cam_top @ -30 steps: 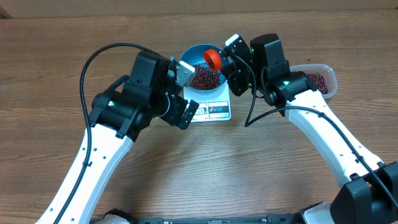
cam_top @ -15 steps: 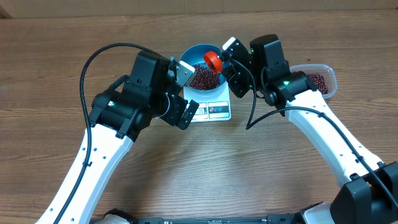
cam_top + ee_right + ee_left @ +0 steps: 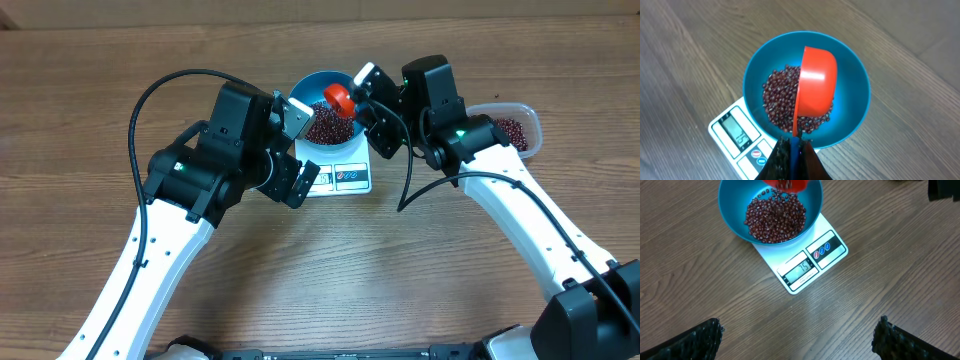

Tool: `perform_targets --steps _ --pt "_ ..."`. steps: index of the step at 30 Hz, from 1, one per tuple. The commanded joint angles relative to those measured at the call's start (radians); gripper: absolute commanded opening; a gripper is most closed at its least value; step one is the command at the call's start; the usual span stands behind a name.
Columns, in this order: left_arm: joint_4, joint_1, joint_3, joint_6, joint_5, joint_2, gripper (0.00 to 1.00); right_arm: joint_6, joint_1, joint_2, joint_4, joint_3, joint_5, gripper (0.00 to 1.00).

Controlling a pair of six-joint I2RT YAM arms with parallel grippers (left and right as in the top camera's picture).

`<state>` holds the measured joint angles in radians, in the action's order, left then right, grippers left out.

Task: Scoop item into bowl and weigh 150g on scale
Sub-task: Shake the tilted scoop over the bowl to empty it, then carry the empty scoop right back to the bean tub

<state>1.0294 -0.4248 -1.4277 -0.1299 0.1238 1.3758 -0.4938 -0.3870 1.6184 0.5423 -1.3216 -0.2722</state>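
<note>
**A:** What has changed in the last second, biggest things first?

**B:** Nothing on the desk (image 3: pixel 100 100) has moved. The left arm is where it was, and the left gripper (image 3: pixel 797 340) hangs spread wide and empty on the near side of the scale. The clear tub (image 3: pixel 535 125) at the right has also stayed put, with some beans in it.

**A:** And the bowl?

**B:** The blue bowl (image 3: pixel 855 90) sits on the far end of the white scale (image 3: pixel 810 262), as before. The change is the red scoop (image 3: pixel 815 85). The right gripper (image 3: pixel 792 150) is clamped tight on its handle and has rolled it further over. It has also nudged it a touch left, toward the middle of the bowl. A second ago it was already tipped, just a little less. Now it is tipped on its side above the bowl.

**A:** So it's pouring?

**B:** Yes. The left wrist view shows beans (image 3: pixel 775 220) dropping from the scoop's lip onto the heap in the bowl.

**A:** What does that mean for the weighing?

**B:** The display seems to read seventy-five, though the digits are small. I judge that to be about half the target. This scoop is emptying, so more trips to the tub look necessary, with smaller pours as the reading nears the target.
</note>
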Motion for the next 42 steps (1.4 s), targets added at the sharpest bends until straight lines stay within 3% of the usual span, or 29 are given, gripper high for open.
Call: perform_targets --steps 1,7,11,14,18,20,24,29,34,42 --pt "-0.002 -0.001 -0.007 0.01 0.0 0.004 1.0 -0.013 -0.007 -0.027 -0.014 -0.023 0.027 0.04" --pt "-0.002 -0.001 -0.007 0.01 0.0 0.004 1.0 -0.024 -0.007 -0.027 0.013 -0.023 0.016 0.03" --pt "-0.002 -0.001 -0.007 0.01 0.0 0.004 1.0 0.055 -0.005 -0.027 -0.009 -0.023 0.033 0.04" --pt "-0.002 -0.001 -0.007 0.01 0.0 0.004 1.0 -0.014 -0.005 -0.027 0.012 -0.023 -0.082 0.04" --pt "-0.002 -0.001 -0.007 0.01 0.0 0.004 1.0 0.066 0.0 -0.027 -0.014 -0.023 -0.027 0.04" --pt "-0.002 -0.001 -0.007 0.01 0.0 0.004 1.0 -0.014 -0.001 -0.027 0.009 -0.023 -0.086 0.04" --pt "-0.002 -0.001 -0.007 0.01 0.0 0.004 1.0 0.081 -0.001 -0.027 -0.028 -0.023 0.029 0.04" --pt "-0.002 -0.001 -0.007 0.01 0.0 0.004 1.0 0.006 0.0 -0.027 0.01 -0.023 -0.009 0.04" --pt "-0.002 -0.001 -0.007 0.01 0.0 0.004 1.0 0.253 0.035 -0.052 -0.016 -0.023 -0.019 0.04" --pt "-0.002 -0.001 -0.007 0.01 0.0 0.004 1.0 0.42 0.261 -0.189 0.004 -0.023 -0.172 0.04"
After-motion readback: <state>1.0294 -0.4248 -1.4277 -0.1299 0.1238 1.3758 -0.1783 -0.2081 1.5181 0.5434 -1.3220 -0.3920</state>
